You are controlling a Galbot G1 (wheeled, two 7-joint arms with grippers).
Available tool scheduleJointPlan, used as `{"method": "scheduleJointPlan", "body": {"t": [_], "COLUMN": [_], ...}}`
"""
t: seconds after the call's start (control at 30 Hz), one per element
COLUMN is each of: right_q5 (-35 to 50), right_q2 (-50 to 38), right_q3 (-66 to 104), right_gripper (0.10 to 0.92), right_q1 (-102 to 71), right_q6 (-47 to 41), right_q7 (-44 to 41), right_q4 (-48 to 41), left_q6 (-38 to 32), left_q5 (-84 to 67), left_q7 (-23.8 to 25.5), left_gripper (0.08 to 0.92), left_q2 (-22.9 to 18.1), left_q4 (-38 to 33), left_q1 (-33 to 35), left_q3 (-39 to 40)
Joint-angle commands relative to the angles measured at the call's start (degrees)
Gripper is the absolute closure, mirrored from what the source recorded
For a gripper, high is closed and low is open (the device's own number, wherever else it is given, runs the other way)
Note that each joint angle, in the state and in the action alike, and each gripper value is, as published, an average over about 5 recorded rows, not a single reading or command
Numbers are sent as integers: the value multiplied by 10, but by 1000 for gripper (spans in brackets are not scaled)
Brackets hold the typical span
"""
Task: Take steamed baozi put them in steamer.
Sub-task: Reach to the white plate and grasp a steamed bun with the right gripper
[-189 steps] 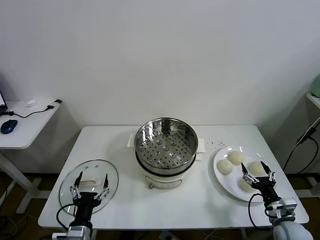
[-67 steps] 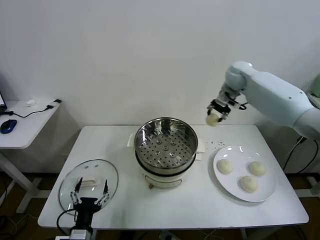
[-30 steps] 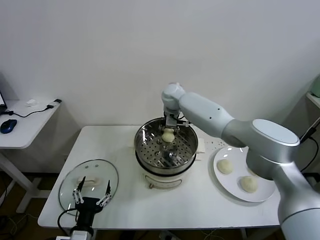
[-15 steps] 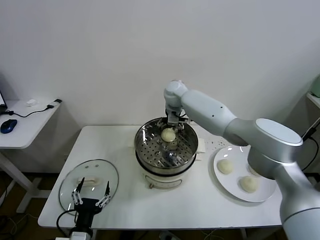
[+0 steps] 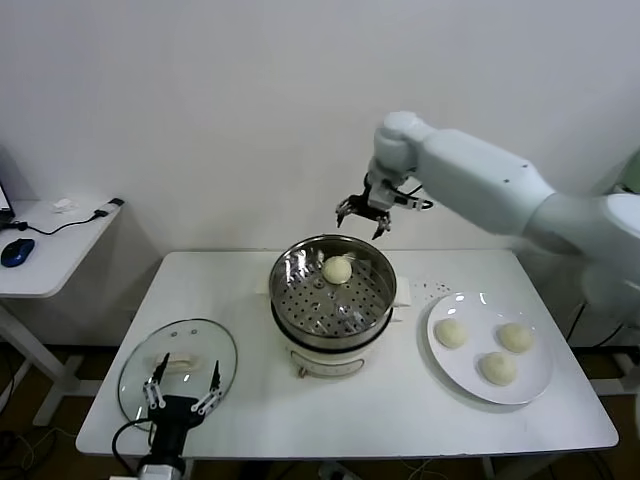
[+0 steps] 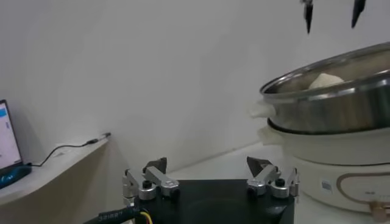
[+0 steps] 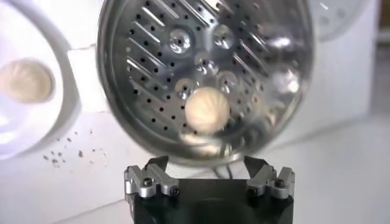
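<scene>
One cream-white bun (image 5: 337, 269) sits at the back of the shiny perforated steel steamer basket (image 5: 300, 262), its front floor bare; the right gripper (image 5: 364, 215) hangs open above its rim; table between steamer and white plate (image 5: 530, 380) lies open.

No readable text, label, brand, number or sign is showing in any view. The white electric pot base (image 6: 341, 176) under the shiny round stainless-steel steamer basket (image 6: 329, 100) is carrying a small outlined panel on its front in the left wrist view, but no characters are resolving on it; in the head view that same front (image 5: 325, 365) is showing only a faint mark. The lit screen edge (image 6: 7, 137) on the side desk is displaying nothing legible.
</scene>
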Motion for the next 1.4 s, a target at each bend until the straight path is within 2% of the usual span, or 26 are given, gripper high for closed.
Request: {"method": "scheduleJointPlan", "body": {"t": [0.03, 0.2, 0.33, 0.63, 0.87, 1.4], "right_q5": [234, 265, 245, 120, 74, 70], "right_q2": [-213, -265, -272, -225, -182, -116], "right_q3": [-107, -97, -67, 45, 95, 143], "right_gripper": [203, 203, 203, 203, 203, 203], "right_q1": [37, -28, -89, -224, -285, -329], "right_q6": [-381, -406, -389, -354, -344, -339], "right_q7": [61, 26, -14, -40, -29, -21], "right_q4": [149, 152, 128, 32, -23, -80], "left_q6": [-4, -7, -8, -10, -11, -10], "left_q5": [-3, -5, -4, -4, -4, -2], "left_q7": [2, 2, 1, 1, 1, 1], "left_gripper": [177, 177, 177, 177, 177, 177], "left_q2": [-2, -1, -1, -1, -2, -4], "left_q4": [-5, -5, -5, -8, -4, 6], "left_q1": [12, 14, 15, 24, 27, 22], "left_q3": [-3, -4, -2, -8, -12, -13]}}
